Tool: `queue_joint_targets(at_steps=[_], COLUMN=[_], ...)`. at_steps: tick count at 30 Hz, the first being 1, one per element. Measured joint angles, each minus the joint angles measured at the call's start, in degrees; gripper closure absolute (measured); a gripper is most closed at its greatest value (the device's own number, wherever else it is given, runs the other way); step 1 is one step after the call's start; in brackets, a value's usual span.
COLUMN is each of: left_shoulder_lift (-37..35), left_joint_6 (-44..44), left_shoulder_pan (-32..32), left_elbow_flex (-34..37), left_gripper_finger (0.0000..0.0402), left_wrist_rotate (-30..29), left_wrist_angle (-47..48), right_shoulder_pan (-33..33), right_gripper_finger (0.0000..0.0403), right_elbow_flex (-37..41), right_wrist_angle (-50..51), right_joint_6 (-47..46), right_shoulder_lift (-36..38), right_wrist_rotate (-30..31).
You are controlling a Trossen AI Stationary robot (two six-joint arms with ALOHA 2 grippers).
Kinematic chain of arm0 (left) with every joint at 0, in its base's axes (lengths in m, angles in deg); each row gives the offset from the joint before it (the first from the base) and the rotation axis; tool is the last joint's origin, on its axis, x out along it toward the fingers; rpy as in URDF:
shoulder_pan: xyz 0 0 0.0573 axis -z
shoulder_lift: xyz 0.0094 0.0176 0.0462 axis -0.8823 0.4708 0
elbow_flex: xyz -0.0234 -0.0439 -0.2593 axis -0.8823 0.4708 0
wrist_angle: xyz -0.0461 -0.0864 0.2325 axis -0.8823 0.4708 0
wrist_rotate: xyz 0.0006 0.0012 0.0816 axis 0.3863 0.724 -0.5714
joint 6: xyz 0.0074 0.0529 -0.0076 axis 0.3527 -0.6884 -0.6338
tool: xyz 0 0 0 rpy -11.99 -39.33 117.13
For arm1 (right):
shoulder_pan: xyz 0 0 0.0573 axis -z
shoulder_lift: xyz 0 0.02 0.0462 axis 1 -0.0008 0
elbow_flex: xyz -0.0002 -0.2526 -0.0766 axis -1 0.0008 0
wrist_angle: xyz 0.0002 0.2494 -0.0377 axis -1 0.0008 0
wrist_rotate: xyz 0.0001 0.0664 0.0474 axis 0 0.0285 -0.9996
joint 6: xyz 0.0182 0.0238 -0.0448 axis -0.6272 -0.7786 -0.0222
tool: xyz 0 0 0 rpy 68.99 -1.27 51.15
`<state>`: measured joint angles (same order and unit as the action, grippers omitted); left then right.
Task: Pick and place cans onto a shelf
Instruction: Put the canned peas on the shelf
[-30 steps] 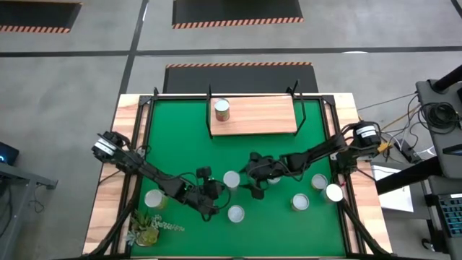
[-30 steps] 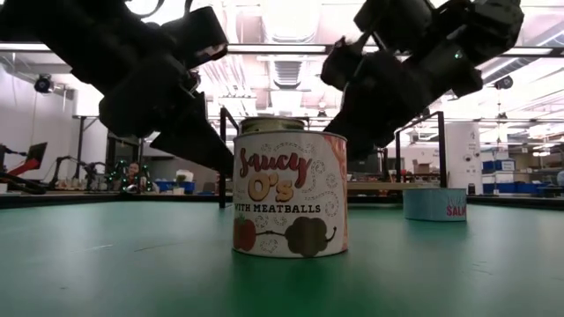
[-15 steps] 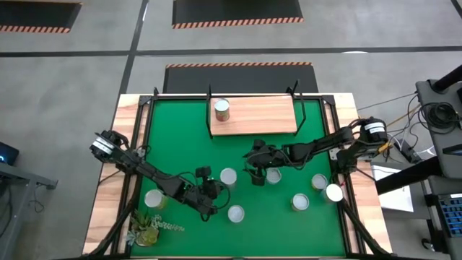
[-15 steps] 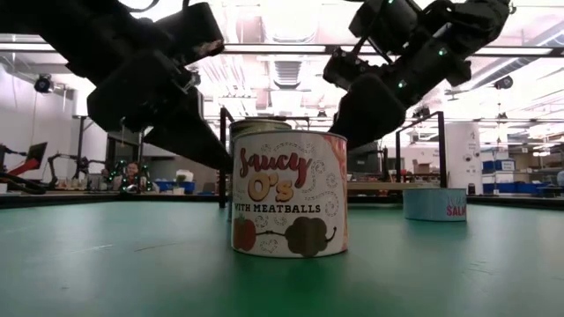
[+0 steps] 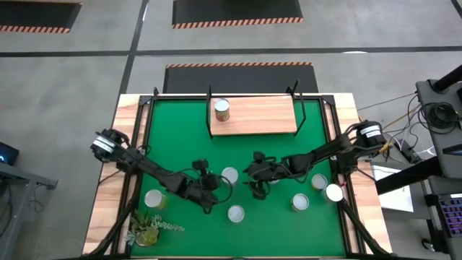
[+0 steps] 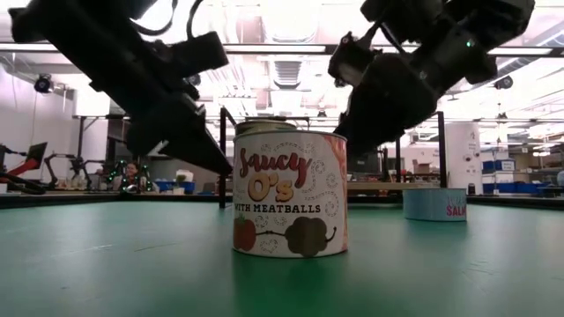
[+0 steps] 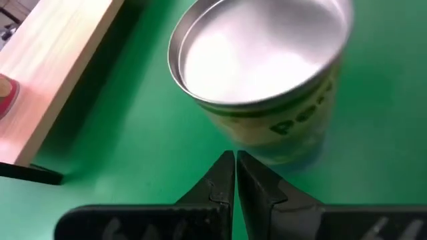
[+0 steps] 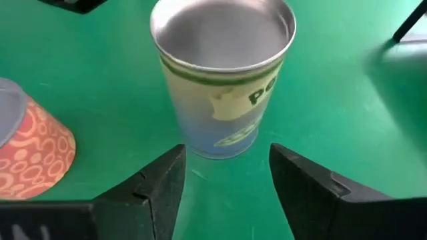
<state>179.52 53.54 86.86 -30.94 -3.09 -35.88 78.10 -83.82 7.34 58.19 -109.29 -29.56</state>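
1. Approaching the middle of the bench [image 5: 173,123], the right tool [image 5: 258,182] hovers with its fingers [image 8: 157,183] parted, not gripping, either side of a green-and-blue can [image 8: 223,73] just ahead.
2. Centre that can between the fingers before closing, and mind the red-patterned can [image 8: 27,157] just beside it.
3. The left tool [image 5: 208,193], pinched shut and empty, points at the same green-and-blue can; keep it clear.
4. The shelf [image 5: 260,115] along the far edge holds one can [image 5: 221,110]; set the next one beside it.
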Motion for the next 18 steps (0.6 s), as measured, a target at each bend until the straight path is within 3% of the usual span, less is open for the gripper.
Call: queue_joint_targets(at_steps=[6, 11, 18], left_shoulder_lift=[1.01, 0.93, 0.83], left_joint_6=[0.09, 0.50, -0.10], left_shoulder_pan=[-0.19, 0.02, 0.38], left_elbow_flex=[0.00, -1.05, -2.78], left_gripper_finger=[0.0402, 0.0402, 0.0402], left_wrist_rotate=[2.13, 6.81, 9.75], left_wrist_angle=[-2.42, -2.67, 0.49], right_shoulder_pan=[0.13, 0.52, 2.87], right_gripper_finger=[0.0150, 0.0125, 0.0128], right_elbow_flex=[-0.04, -0.11, -0.13], right_wrist_angle=[-6.34, -5.59, -0.15], right_joint_6=[-3.83, -0.60, 2.36], right_shoulder_lift=[-3.36, -2.82, 0.45], right_wrist_rotate=[1.44, 10.14, 8.84])
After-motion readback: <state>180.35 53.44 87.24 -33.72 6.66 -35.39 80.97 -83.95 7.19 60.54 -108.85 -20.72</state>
